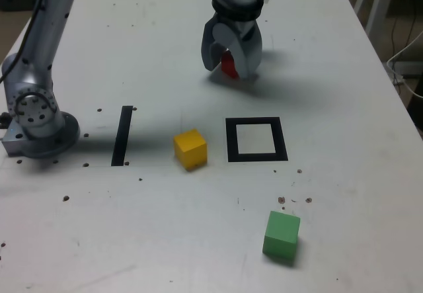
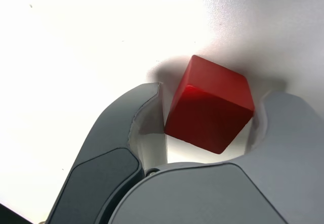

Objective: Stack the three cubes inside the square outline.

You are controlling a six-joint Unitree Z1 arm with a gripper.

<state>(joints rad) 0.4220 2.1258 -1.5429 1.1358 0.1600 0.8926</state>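
The red cube rests on the white table at the back, between the two grey fingers of my gripper. In the wrist view the red cube sits turned at an angle, and both fingers of the gripper stand around it with gaps at its sides, so the gripper is not yet shut on it. The yellow cube stands just to the exterior view's left of the square outline, whose white centre is bare. The green cube lies nearer the front, on the exterior view's right.
A straight black line strip marks the table at the exterior view's left of the yellow cube. The arm's grey base stands at the table's left edge. Small dark specks dot the surface.
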